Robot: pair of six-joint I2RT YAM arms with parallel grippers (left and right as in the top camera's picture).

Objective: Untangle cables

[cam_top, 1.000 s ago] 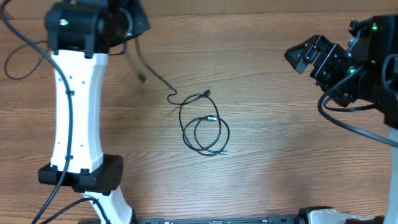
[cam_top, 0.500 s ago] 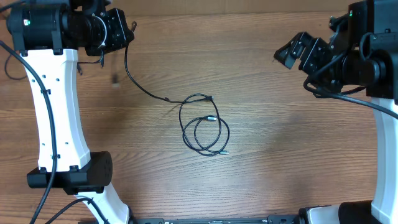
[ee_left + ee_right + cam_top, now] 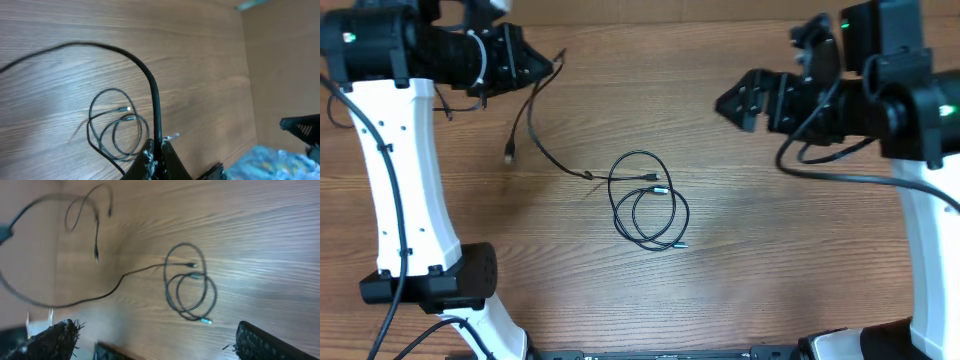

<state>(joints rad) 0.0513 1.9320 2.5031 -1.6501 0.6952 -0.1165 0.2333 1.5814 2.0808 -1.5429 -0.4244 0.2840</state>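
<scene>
As seen from above, a big brown wooden table (image 3: 760, 300) under everything. Next in size, two white and black arms: left arm (image 3: 405, 180) standing up the left side, right arm (image 3: 925, 230) up the right side.

Then the left gripper (image 3: 545, 68), up near the far left corner, lifted off the wood, jaws squeezed tight together on a thin black cable (image 3: 154, 100). Across from it, the right gripper (image 3: 735, 103), up in the air over the far right part of the table, jaws spread wide apart, holding nothing, well away from any cable.

Held cable: dropping from the left gripper, then curving across the wood toward the middle of the table. Joins a small coil (image 3: 613, 205) of black loops there, lying flat between the two arms. Cannot tell whether one cord or two in that coil.

From the pinched spot, also a short loose end (image 3: 510, 150), hanging down just beside the left arm.

Smallest of all, a silver plug tip (image 3: 681, 245) at the near edge of the coil, and another plug (image 3: 658, 188) inside the loops.
</scene>
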